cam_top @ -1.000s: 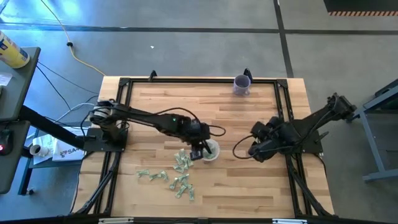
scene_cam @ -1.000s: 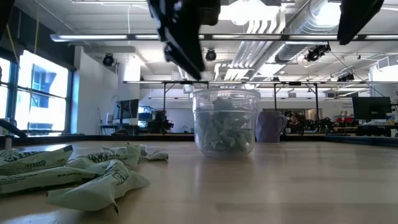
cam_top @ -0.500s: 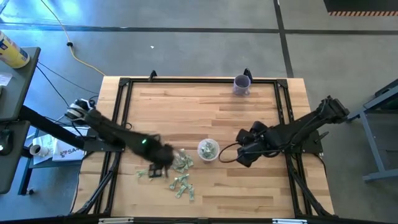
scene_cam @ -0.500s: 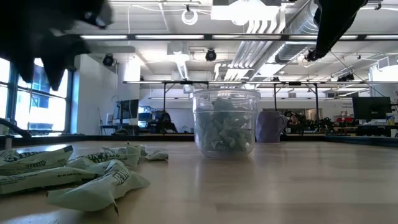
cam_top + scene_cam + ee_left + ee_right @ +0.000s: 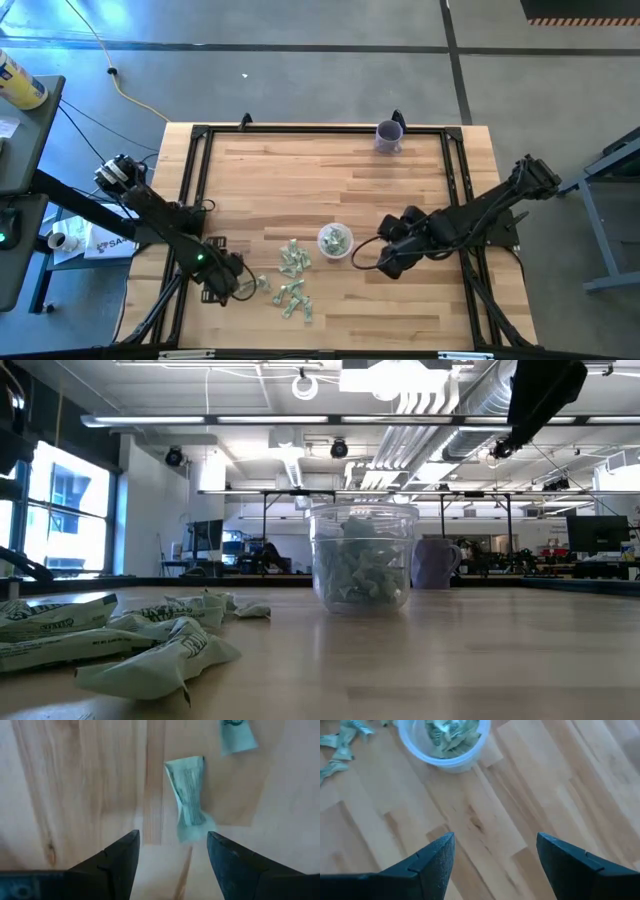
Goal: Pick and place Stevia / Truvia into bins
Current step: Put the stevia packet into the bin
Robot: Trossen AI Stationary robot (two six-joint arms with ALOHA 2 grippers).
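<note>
Green sachets (image 5: 290, 277) lie loose near-left of the cup (image 5: 335, 241). My left gripper (image 5: 222, 285), just over the cup, has swung left; jaws spread, empty, above one sachet (image 5: 189, 800). Right gripper (image 5: 387, 258) waits open right of cup.

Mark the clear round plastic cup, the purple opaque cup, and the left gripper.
clear round plastic cup (image 5: 362, 560), low view, front wall over the sachets inside
purple opaque cup (image 5: 389, 136), high view, on its rim
left gripper (image 5: 172, 851), left wrist view, midway between its open fingertips
</note>
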